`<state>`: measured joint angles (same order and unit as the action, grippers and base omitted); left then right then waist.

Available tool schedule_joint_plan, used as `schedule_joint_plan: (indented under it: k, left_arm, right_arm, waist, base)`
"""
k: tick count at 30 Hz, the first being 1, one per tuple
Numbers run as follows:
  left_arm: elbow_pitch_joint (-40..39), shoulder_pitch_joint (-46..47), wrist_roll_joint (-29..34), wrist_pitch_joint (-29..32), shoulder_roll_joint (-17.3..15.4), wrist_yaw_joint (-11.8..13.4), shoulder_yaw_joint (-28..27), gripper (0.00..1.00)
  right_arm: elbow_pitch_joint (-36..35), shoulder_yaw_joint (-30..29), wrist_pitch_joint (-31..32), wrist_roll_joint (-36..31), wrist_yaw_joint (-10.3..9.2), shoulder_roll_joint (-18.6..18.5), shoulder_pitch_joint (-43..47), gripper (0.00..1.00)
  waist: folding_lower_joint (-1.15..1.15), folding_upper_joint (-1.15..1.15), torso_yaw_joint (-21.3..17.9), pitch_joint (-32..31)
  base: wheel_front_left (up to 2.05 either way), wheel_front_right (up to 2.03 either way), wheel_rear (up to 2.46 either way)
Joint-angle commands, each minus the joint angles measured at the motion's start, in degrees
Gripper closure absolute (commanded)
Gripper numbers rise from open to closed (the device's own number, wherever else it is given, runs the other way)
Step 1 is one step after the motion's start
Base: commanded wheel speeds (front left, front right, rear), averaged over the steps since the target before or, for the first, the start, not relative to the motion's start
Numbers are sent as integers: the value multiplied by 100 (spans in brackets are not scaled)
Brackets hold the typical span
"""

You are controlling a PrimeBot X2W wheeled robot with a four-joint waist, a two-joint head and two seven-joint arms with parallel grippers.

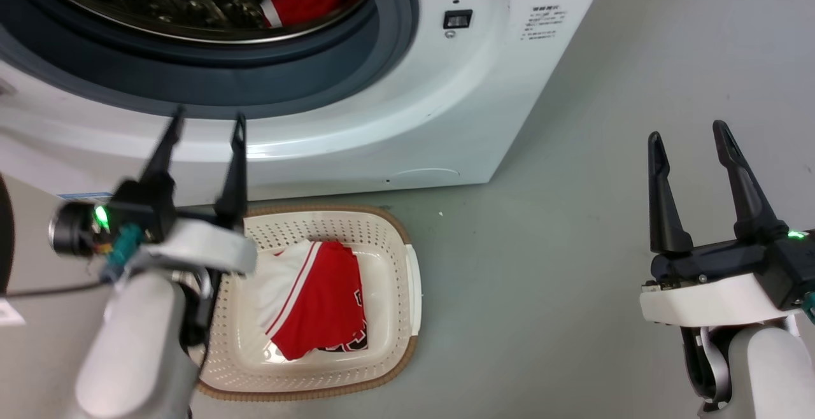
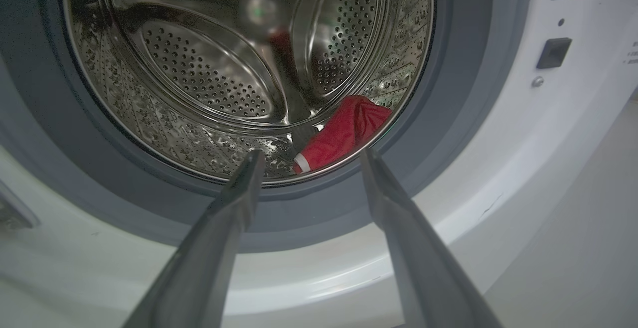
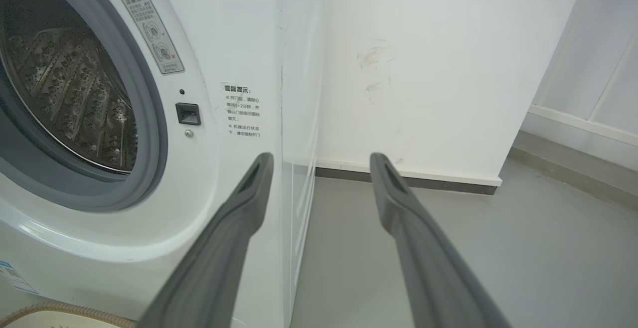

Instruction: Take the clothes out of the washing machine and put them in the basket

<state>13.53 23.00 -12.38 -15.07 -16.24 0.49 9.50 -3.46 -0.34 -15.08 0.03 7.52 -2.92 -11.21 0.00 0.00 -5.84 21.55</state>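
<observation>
At lower left of the head view, the left gripper (image 1: 210, 113) is held up with its forearm angled forward. Its two long dark fingers are spread with nothing between them, tips pointing at the grey gasket lip of the large white front-loading washing machine (image 1: 414, 120). In the left wrist view those fingers frame the perforated steel drum (image 2: 209, 79). In the drum, low on the right against the rim, lies a soft red garment with a white cuff (image 2: 344, 131), long axis diagonal and cuff end toward the opening. On the floor just in front of the machine sits the cream perforated plastic basket with a brown rim (image 1: 331, 210). It holds a folded red-and-white striped garment (image 1: 325, 298), long axis far-to-near. At right, the right gripper (image 1: 688, 130) hangs over bare grey floor (image 1: 573, 247), well apart from the machine, fingers released, empty and pointing forward.
</observation>
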Motion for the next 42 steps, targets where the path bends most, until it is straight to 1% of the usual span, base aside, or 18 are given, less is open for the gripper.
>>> schedule_joint_plan:
  k: [1,3,6,11,12,14,18,22,25,28,31,37,42]
  left_arm:
    - [42,173,23,-15,-52,-46,-9,0]
    - [181,510,99,12,-199,-165,16,0]
    - [377,1174,149,419,-417,-345,62,0]
    - [922,2292,33,1416,-865,-644,175,0]
    - [1031,2546,-76,1629,-905,-683,171,0]
    - [1248,2983,-123,2082,-1119,-749,317,0]
    - [1681,3937,-459,2921,-1414,-788,612,0]
    - [2000,4840,-1027,3673,-1711,-792,982,0]
    - [2264,5380,-1400,4195,-1842,-793,1135,0]
    - [2492,5797,-1628,4642,-1967,-794,1230,0]
    - [2690,6162,-1716,5052,-2067,-794,1338,0]
    - [2912,6699,-1774,5776,-2169,-795,1645,0]
    - [3013,6914,-1632,5907,-2333,-795,1875,0]
  right_arm:
    - [-13,14,-14,35,-6,8,-53,0]
    - [-17,49,-14,70,-6,8,-84,0]
    - [-24,87,-14,176,-5,8,-158,0]
    - [-25,170,-14,348,-6,8,-252,0]
    - [-32,190,-14,387,-5,9,-287,0]
    - [-46,235,-14,445,-5,10,-344,0]
    - [-84,317,-14,562,-6,9,-452,0]
    - [-113,394,-14,679,-6,10,-573,0]
    - [-117,477,-14,767,-6,10,-629,0]
    - [-132,583,-14,860,-5,11,-690,0]
    - [-151,661,-14,942,-6,11,-691,0]
    - [-194,806,-14,1067,-6,10,-759,0]
    - [-235,928,-14,1166,-6,10,-765,0]
  waist:
    - [0,0,-78,95]
    - [0,0,-180,212]
    - [0,0,-363,444]
    - [0,0,-697,896]
    - [0,0,-759,993]
    - [0,0,-884,1180]
    - [0,0,-1128,1572]
    - [0,0,-1340,1924]
    - [0,0,-1485,2121]
    - [0,0,-1624,2260]
    - [0,0,-1742,2373]
    - [0,0,-1945,2608]
    - [0,0,-2097,2797]
  base:
    - [0,0,0]
    - [0,0,0]
    - [0,0,0]
    - [0,0,0]
    - [0,0,0]
    - [0,0,0]
    - [0,0,0]
    - [0,0,0]
    - [0,0,0]
    - [0,0,0]
    - [0,0,0]
    - [0,0,0]
    - [0,0,0]
